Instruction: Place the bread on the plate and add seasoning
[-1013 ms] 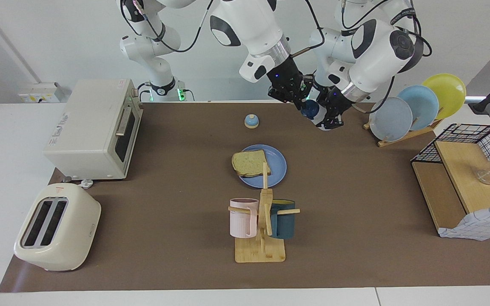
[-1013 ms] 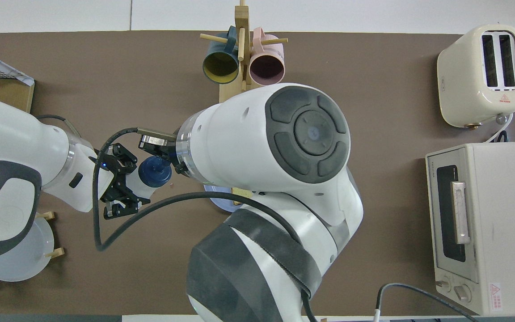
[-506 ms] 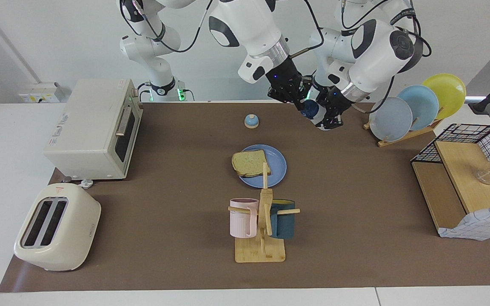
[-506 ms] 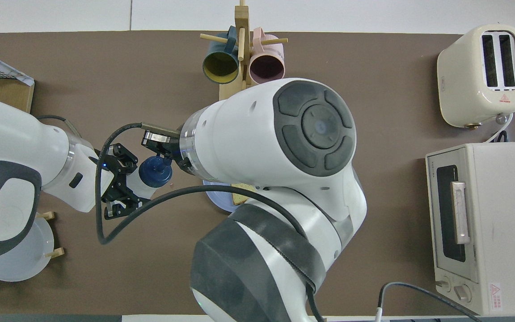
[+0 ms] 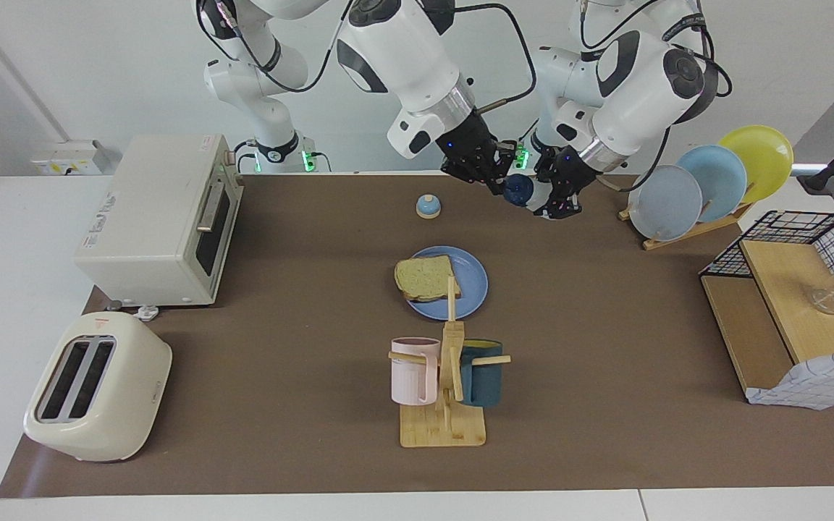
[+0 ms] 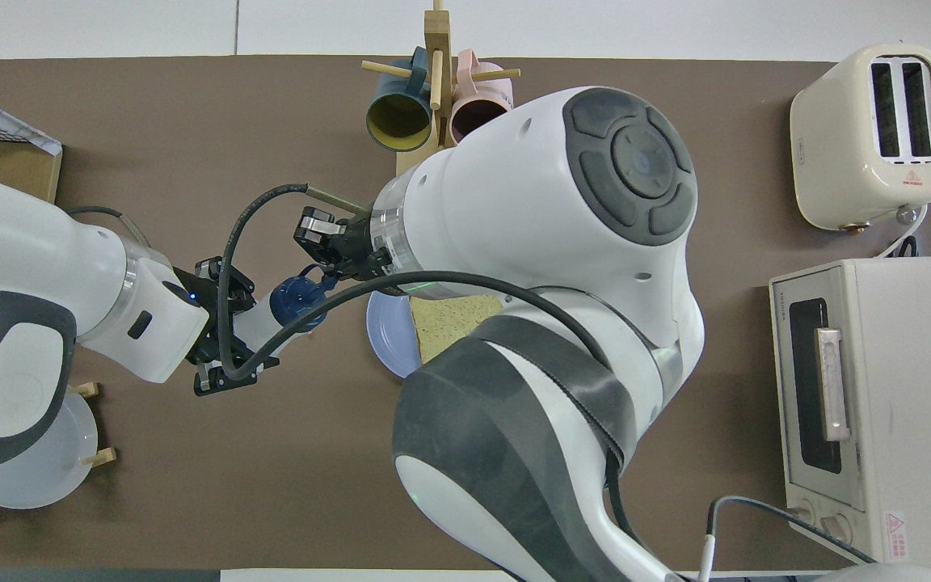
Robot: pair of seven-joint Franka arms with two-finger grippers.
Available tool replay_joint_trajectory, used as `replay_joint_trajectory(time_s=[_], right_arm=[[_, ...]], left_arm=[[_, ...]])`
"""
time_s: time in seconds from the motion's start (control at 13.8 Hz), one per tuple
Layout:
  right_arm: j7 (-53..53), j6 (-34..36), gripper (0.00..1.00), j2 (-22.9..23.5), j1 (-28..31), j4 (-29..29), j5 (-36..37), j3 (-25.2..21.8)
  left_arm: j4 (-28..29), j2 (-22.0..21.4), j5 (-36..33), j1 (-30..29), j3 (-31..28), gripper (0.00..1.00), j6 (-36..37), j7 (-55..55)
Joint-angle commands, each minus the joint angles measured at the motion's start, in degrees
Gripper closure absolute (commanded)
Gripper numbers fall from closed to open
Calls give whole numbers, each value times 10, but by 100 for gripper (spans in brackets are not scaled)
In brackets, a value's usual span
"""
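Observation:
The bread [image 5: 424, 278] lies flat on the blue plate [image 5: 471, 289], partly over the plate's rim toward the right arm's end. In the overhead view the right arm hides part of the bread [image 6: 453, 315] and plate [image 6: 385, 327]. The seasoning [image 5: 525, 192] hangs tilted over the brown mat, toward the left arm's end from the plate. My left gripper [image 5: 553, 198] is shut on its white body [image 6: 254, 322]. My right gripper [image 5: 498, 181] is shut on its navy cap [image 6: 296, 296].
A small blue-topped bell [image 5: 428, 207] sits near the robots' edge. An oven [image 5: 163, 217] and toaster [image 5: 98, 387] stand at the right arm's end. A mug rack [image 5: 446, 383] stands past the plate. Upright plates [image 5: 706, 184] and a wire basket [image 5: 786, 304] are at the left arm's end.
The right arm swung toward its own end, uncovering the bread in the overhead view. Bottle and both grippers shifted slightly toward the plate, and the right gripper tightened on the cap.

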State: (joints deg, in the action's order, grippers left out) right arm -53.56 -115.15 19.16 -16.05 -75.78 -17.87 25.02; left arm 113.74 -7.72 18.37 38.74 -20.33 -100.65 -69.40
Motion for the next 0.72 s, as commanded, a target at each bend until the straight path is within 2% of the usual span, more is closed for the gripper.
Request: replay_joint_trajectory(time_s=[0.0,0.29,0.65], right_arm=[[-4,5,100,-3,17,8,-29,0],[-6,17,100,-4,55,8,-80,0],[42,28,100,-15,73,-10,-72,-1]], left_arm=[[19,-18,-3,5,-6,100,2,0],[19,-18,-3,5,-6,100,2,5],[12,-14,-4,5,-6,100,-2,15]])
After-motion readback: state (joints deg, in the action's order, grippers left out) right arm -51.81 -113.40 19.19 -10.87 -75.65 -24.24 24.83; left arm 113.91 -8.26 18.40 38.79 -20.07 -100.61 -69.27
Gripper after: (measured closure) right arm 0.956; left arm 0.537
